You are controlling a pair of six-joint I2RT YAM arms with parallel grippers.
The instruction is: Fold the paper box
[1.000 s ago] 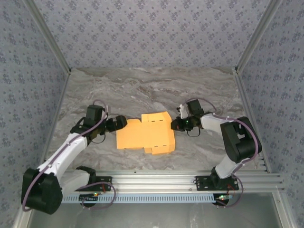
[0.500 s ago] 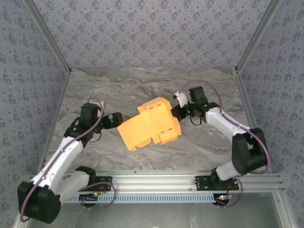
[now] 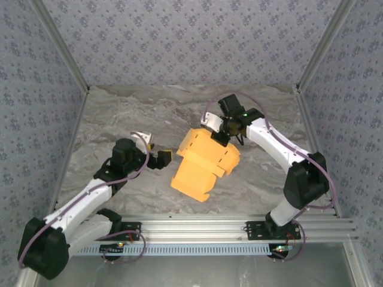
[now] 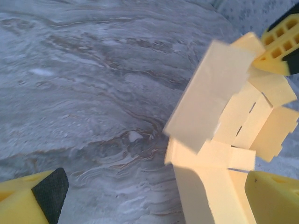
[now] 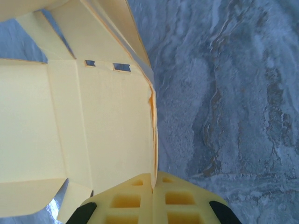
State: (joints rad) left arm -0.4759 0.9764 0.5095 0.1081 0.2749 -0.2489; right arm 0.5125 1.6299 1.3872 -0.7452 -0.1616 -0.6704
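Found paper box (image 3: 200, 170) tilted over bench (image 3: 119, 113) centre, far edge pinched in clenched right end effector (image 3: 221, 136), long axis running near-left, released left end effector (image 3: 164, 158) just beside its left flank, nearer free end.

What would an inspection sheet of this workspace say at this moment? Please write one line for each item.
surface: table, grey with marble veins.
job's things: one box of yellow-orange card, partly folded, tilted, its far end lifted.
clutter: nothing seen.
grippers: right gripper shut on the box's far edge; left gripper open, apart from the box.
cables: a purple cable runs along each arm; no snag seen.
surroundings: patterned walls on three sides; metal rail at the near edge.
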